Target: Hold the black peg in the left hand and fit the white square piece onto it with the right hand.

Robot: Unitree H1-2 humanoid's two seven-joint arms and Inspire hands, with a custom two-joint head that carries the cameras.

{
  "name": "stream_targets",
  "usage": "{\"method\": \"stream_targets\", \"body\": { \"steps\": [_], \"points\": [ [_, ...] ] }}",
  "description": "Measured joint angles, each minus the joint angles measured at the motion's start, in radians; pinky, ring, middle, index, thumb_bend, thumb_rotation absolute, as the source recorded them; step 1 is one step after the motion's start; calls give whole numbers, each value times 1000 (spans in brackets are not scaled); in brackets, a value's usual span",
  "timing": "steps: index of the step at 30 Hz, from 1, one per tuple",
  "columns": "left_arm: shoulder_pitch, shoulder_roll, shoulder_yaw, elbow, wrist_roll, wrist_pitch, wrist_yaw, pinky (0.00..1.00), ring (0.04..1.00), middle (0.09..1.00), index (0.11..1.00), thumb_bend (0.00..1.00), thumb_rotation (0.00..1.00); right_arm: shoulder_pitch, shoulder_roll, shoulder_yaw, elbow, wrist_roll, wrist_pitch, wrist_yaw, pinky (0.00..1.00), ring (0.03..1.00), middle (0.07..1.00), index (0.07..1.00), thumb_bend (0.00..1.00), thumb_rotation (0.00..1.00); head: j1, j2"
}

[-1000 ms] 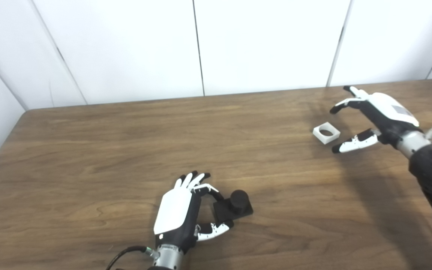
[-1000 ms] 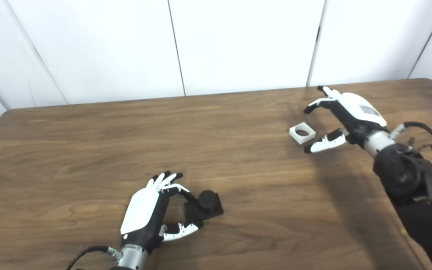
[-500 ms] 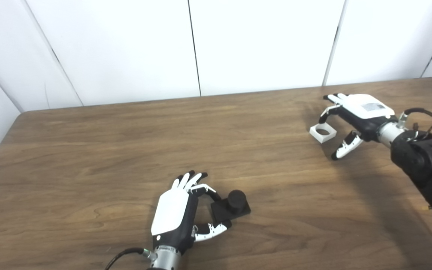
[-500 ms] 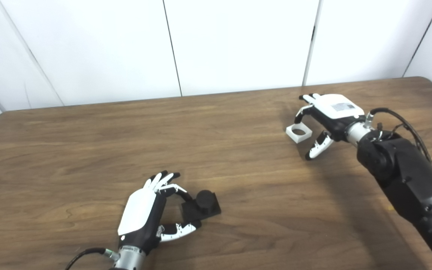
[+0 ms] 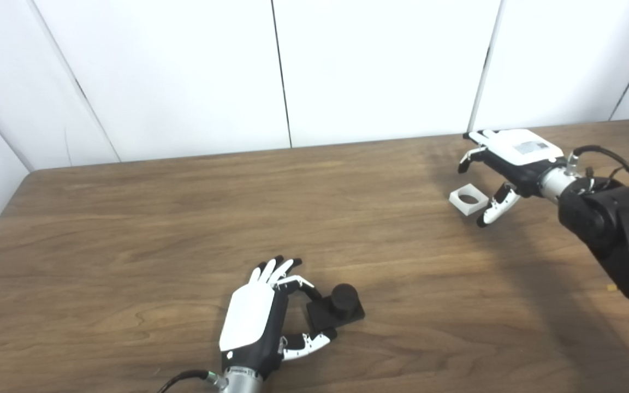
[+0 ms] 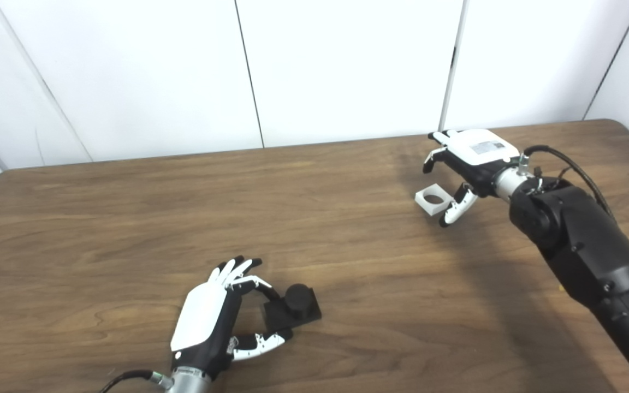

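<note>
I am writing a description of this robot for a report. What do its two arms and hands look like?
Each hand, left hand and right hand, has a white back plate, a black palm, and fingers in white and black segments, on a silver wrist. The right back plate carries a small grey label. The right forearm is bulky and black, with black cables at the wrist. A black cable also leaves the left wrist.

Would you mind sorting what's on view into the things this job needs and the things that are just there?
Part of the job:
- black peg, at the left hand
- white square piece, under the open right hand

Just there:
- wooden table
- white wall panels
</note>
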Motion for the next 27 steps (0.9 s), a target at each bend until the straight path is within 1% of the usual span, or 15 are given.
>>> {"method": "stream_targets", "body": {
  "steps": [2,7,10,15,22,27],
  "points": [
    [1,0,1,1,0,0,0,1000,975,909,528,512,186,-1,1,0,4,-1,-1,0,1000,1000,994,750,886,222,0,-2],
    [1,0,3,2,-1,-2,1,1000,973,905,521,517,159,-16,3,0,39,-1,-1,0,1000,1000,994,751,889,219,-5,-2],
    [2,0,4,2,-1,-5,2,1000,975,906,519,514,170,-20,4,1,43,-3,-1,0,1000,1000,991,750,890,219,-5,0],
    [2,-1,3,2,-1,-5,2,1000,972,904,520,516,159,-34,8,1,73,-3,-1,0,1000,1000,986,744,888,218,0,0],
    [2,-1,2,2,0,-5,4,1000,973,907,518,516,160,-61,11,24,121,-7,-16,0,1000,1000,983,735,880,231,5,3],
    [2,-2,2,2,0,-3,3,1000,976,910,519,513,157,-75,19,30,156,-8,-30,-1,1000,1000,983,728,876,244,5,2]
  ]
}}
